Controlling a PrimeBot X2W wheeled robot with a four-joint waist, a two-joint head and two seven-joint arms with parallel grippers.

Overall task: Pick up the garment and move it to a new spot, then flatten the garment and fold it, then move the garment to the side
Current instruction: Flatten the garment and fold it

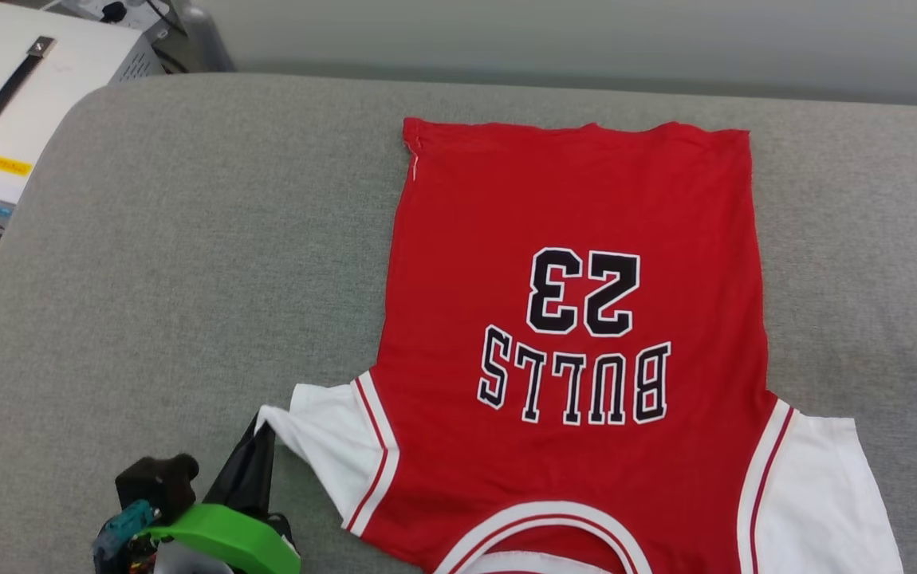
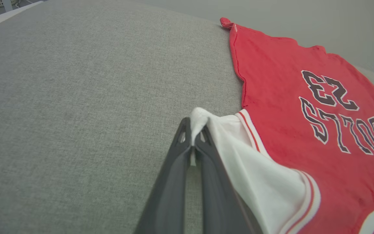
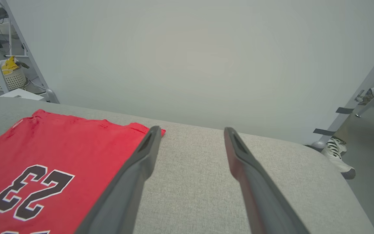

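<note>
Because only the white sleeve tip [image 2: 200,115] of the garment [image 1: 578,239] was pinched in the closed left gripper [image 2: 193,136], a slip, or a dragged and rucked shoulder, was judged likely under any pull. The right gripper [image 3: 190,133] was held open and empty above the grey cushion [image 3: 190,185]. The garment was noted spread flat on the cushion, print up, collar nearest the robot, far hem slightly rippled.

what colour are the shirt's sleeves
White sleeves with thin red seam stripes; clearest in the head view.
</note>
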